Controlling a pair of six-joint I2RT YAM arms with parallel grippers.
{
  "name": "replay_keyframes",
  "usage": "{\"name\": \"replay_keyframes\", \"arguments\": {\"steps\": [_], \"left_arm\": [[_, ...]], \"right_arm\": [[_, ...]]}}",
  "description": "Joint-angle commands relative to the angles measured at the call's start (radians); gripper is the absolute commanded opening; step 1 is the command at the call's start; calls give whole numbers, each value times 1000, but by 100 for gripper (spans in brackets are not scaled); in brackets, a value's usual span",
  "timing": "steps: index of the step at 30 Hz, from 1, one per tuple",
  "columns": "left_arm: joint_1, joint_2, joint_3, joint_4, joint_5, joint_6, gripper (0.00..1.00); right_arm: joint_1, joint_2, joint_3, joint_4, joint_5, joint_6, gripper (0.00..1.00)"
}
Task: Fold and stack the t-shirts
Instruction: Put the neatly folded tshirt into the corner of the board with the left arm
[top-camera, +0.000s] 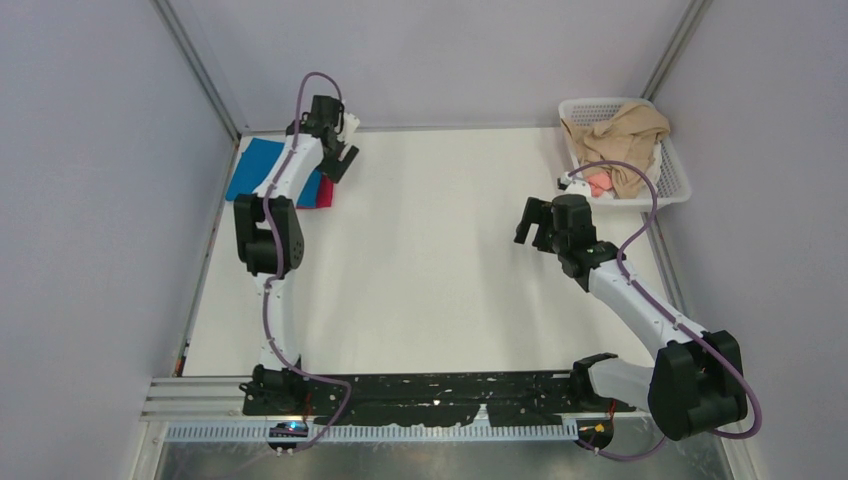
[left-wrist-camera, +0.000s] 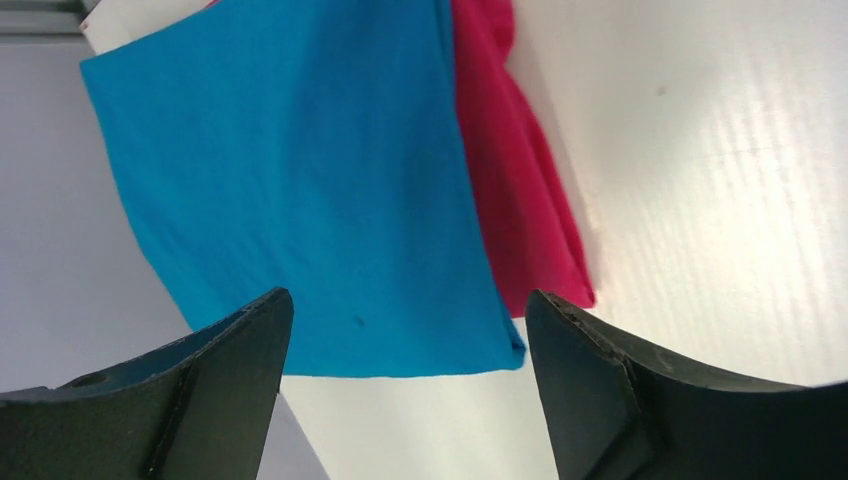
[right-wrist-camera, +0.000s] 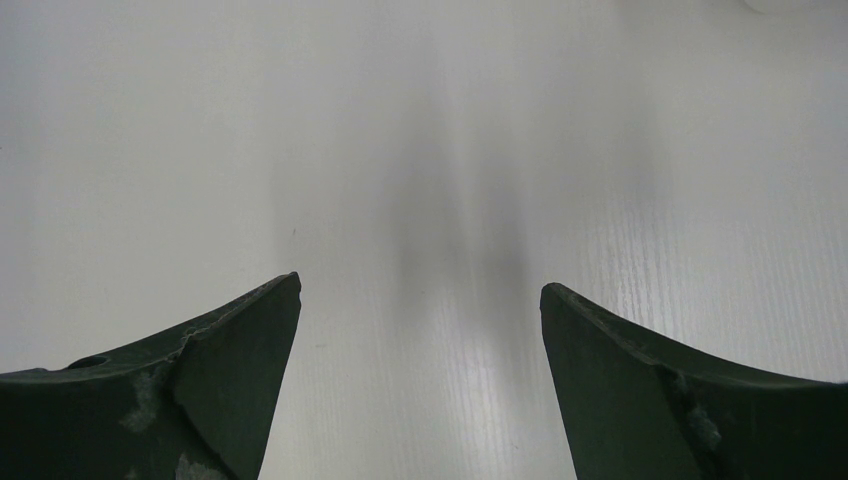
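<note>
A folded bright blue t-shirt (top-camera: 253, 168) lies on top of a folded crimson t-shirt (top-camera: 324, 192) at the table's far left corner. In the left wrist view the blue shirt (left-wrist-camera: 300, 190) covers most of the crimson one (left-wrist-camera: 520, 190), whose edge sticks out on one side. My left gripper (top-camera: 342, 158) is open and empty, held above the table just right of the stack; in its own view (left-wrist-camera: 408, 305) the jaws stand wide apart over the blue shirt's edge. My right gripper (top-camera: 533, 222) is open and empty over bare table at the right (right-wrist-camera: 420, 295).
A white plastic basket (top-camera: 673, 170) at the far right corner holds tan cloth (top-camera: 625, 135) and a bit of pink cloth (top-camera: 597, 183). Grey walls enclose the table on the left, back and right. A black rail (top-camera: 430, 392) runs along the near edge.
</note>
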Motion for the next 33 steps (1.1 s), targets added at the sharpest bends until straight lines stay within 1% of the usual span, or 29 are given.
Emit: {"name": "replay_keyframes", "arguments": {"steps": [1,5,10,16,18,22,24,27,28,29,31,33], "left_arm": [[25,14,19,36,-80,35,86],[25,29,22,34,-81,49,84],[26,56,22,4,-59,44,84],[27,77,27,8,-25,23,84],[27,93,55,-17,-19,14,78],[27,88,37,-21,-23,19,75],[27,88,17,-13,-51,26,72],[27,100,15,-9,-90,37,61],[28,103,9,0,-101,36,55],[28,107,12,-1,-102,37,51],[29,115,23,-7,-113,36,50],[30,122,32,-10,-125,38,53]], "right_arm": [[-2,-2,9,36,26,-10,95],[-1,14,17,36,21,-10,95],[-1,19,16,36,31,-12,95],[-2,28,19,35,28,-14,95],[-2,26,19,31,27,-15,95],[-2,20,15,30,39,-17,95],[-2,22,18,31,41,-18,95],[-2,26,20,30,39,-19,95],[-2,26,19,30,39,-18,95],[-2,26,17,31,40,-19,95],[-2,26,16,31,42,-19,95],[-1,25,16,31,42,-19,95]]}}
